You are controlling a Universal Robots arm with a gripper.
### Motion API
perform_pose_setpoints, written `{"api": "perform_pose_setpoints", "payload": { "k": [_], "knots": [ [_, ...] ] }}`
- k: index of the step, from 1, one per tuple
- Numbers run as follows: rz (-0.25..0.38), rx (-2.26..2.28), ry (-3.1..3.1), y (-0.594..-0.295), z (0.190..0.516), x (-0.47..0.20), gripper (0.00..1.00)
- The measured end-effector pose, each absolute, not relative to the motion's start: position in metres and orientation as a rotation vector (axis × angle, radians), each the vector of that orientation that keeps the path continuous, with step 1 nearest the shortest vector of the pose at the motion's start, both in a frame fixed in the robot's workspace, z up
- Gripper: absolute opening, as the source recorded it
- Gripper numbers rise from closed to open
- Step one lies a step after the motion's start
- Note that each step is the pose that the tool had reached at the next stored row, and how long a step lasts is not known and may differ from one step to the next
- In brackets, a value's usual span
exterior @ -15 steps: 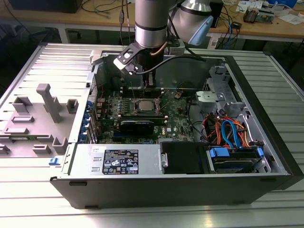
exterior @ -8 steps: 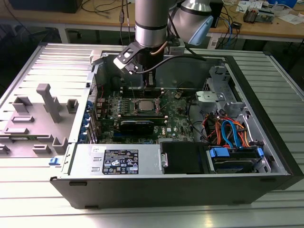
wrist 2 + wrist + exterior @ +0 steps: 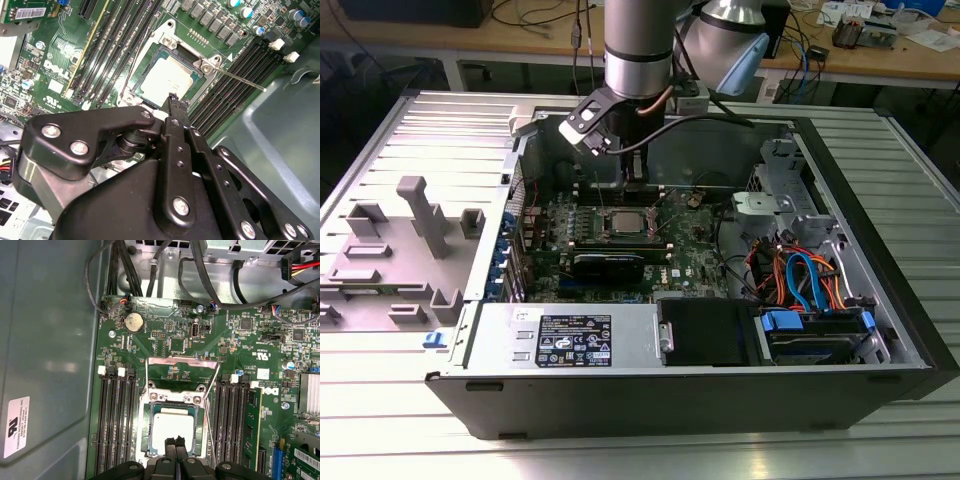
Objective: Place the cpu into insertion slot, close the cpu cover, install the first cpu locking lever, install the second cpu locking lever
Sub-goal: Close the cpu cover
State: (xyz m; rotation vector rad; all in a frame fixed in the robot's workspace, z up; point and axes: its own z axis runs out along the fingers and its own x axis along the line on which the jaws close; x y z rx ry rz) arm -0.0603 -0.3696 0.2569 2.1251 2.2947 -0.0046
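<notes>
Shut tight on nothing, fingers (image 3: 175, 443) hovering at near edge of cpu (image 3: 172, 426), seated flat in insertion slot (image 3: 150, 420) just below, cpu cover (image 3: 182, 360) apparently tipped open beyond, straight ahead.

You have the cpu (image 3: 172, 430) lying in the insertion slot (image 3: 148, 435). The cpu cover (image 3: 182, 360) stands open at the slot's edge away from the gripper (image 3: 175, 442), which hangs just over the cpu's near edge, and long memory slots (image 3: 117, 415) run along both sides. In the exterior view the board (image 3: 695, 262) lies inside the open case (image 3: 670, 400), with the power box (image 3: 570, 335) in front of it and the cables (image 3: 800, 280) on the exterior view's right.
</notes>
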Motion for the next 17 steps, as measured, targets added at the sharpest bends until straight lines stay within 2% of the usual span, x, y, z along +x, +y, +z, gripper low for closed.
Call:
{"api": "perform_pose_setpoints", "payload": {
  "k": [17],
  "knots": [
    [-0.005,2.125,2.295,-0.3696,0.2618,-0.0603,0.11]
  ]
}}
